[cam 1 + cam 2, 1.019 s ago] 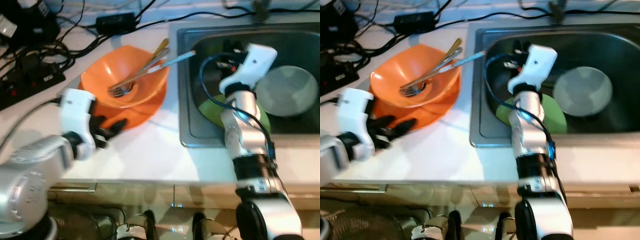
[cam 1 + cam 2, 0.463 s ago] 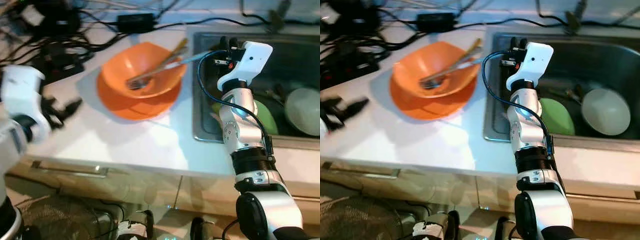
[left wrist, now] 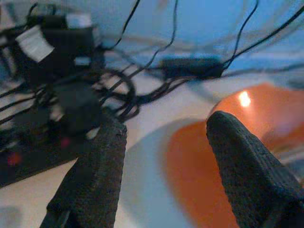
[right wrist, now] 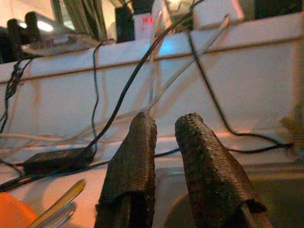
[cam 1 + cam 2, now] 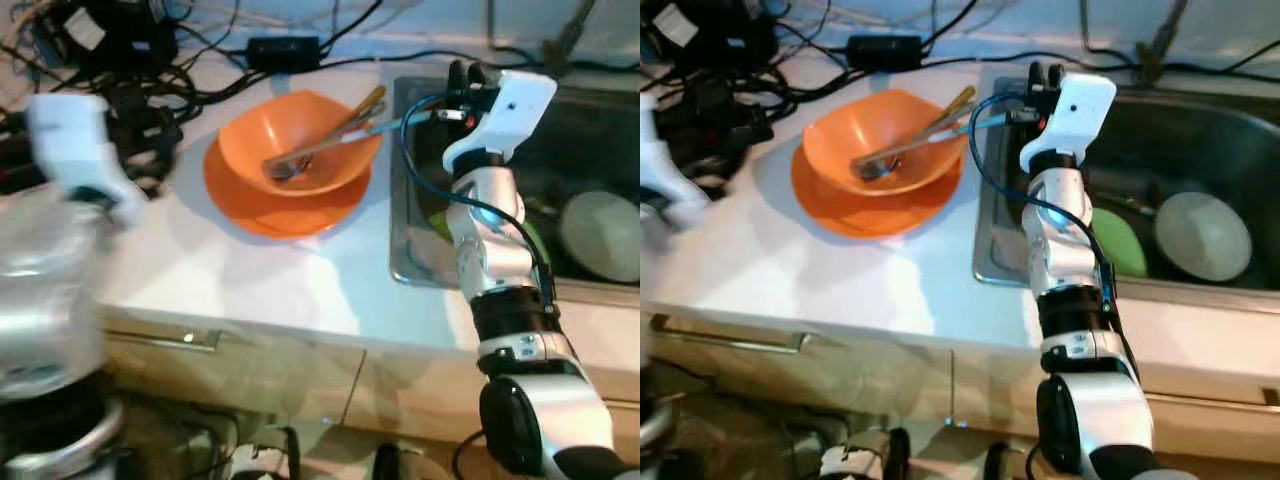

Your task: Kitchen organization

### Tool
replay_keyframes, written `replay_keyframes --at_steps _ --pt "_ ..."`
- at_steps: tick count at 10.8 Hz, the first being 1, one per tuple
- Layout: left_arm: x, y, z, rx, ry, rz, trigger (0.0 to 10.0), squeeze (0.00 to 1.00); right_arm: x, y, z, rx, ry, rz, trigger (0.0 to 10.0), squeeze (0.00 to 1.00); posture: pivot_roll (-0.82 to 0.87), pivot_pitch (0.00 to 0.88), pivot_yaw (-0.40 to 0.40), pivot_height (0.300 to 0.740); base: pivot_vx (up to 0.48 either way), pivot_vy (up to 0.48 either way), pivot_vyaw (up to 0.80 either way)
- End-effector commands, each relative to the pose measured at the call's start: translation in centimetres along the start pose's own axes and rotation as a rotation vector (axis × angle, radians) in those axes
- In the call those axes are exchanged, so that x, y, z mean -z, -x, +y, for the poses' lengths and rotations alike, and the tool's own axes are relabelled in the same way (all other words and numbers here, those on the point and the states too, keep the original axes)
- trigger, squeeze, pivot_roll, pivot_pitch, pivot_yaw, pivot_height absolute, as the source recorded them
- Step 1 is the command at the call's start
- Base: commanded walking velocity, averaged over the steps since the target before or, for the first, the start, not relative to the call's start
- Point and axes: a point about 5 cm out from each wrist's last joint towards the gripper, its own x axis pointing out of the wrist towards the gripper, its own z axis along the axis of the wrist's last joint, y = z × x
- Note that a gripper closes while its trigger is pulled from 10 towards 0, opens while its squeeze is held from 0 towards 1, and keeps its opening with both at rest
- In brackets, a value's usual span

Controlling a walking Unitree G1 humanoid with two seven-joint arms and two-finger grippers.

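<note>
On the white counter (image 5: 260, 270) I saw an orange bowl (image 5: 298, 150) sitting on an orange plate (image 5: 285, 200), with cutlery (image 5: 325, 140) lying in the bowl, its handles sticking out over the rim toward the sink (image 5: 1200, 130). Behind the bowl a tangle of black cables (image 5: 150, 60) and a black adapter (image 5: 283, 47) lay along the back of the counter.

My right arm was raised over the sink's near-left corner, and the right gripper (image 4: 164, 156) pointed toward the back wall. Its two fingers (image 4: 130, 166) stood close together with only a thin gap, and held nothing. Through its wrist camera I could make out the adapter, cables and the tips of the cutlery handles.

My left arm was blurred at the counter's left end. The left gripper (image 3: 164, 166) was spread wide and empty, pointing toward the plate's edge and the cables, with bare counter between its fingers (image 3: 95, 175).

Down in the sink lay a green bowl (image 5: 1118, 240) and, just beside it, a pale round dish (image 5: 1202, 235). Below the counter, a cabinet front carried a metal handle (image 5: 730, 337).
</note>
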Motion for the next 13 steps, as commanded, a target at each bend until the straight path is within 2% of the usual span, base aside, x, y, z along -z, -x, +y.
replay_keyframes --at_steps 1,3,4,5,6,9,11,13 --pt "-0.6 -0.8 -0.5 -0.023 -0.034 -0.075 10.0 0.0 -0.9 -0.3 -0.3 0.008 0.015 -0.039 10.0 0.0 0.19 0.048 0.029 0.74 0.0 0.0 0.0" --pt "-1.3 -2.7 -2.8 -0.008 -0.135 -0.219 10.0 0.0 -1.8 -0.6 -0.3 0.006 0.025 -0.074 10.0 0.0 0.16 0.029 0.024 0.74 0.0 0.0 0.0" --pt "-1.5 -3.9 -4.7 0.014 -0.18 -0.295 10.0 0.0 -1.7 -0.5 -0.1 -0.003 0.03 -0.073 10.0 0.0 0.14 0.019 0.022 0.74 0.0 -0.341 0.0" --pt "-1.6 -4.3 -5.4 0.025 -0.169 -0.327 10.0 0.0 -1.6 -0.4 0.1 -0.008 0.029 -0.067 10.0 0.0 0.13 0.014 0.022 0.74 0.0 -0.48 0.0" --pt "-1.4 -4.8 -6.6 0.051 -0.164 -0.356 10.0 0.0 -1.1 -0.1 0.9 -0.035 0.028 -0.05 10.0 0.0 0.12 0.008 0.025 0.74 0.0 -0.48 0.0" --pt "-0.4 -5.0 -7.0 0.061 -0.164 -0.366 10.0 0.0 -0.8 0.3 1.4 -0.062 0.034 -0.035 10.0 0.0 0.12 0.008 0.018 0.74 0.0 -0.48 0.0" --pt "-0.1 -5.2 -6.9 0.056 -0.168 -0.367 10.0 0.0 -0.7 0.3 1.5 -0.074 0.037 -0.022 10.0 0.0 0.12 0.022 0.013 0.74 0.0 0.0 0.0" --pt "0.3 -5.5 -6.3 0.05 -0.224 -0.344 10.0 0.0 -0.6 0.4 1.6 -0.081 0.027 -0.011 10.0 0.0 0.12 0.035 0.01 0.74 0.0 0.0 0.0"
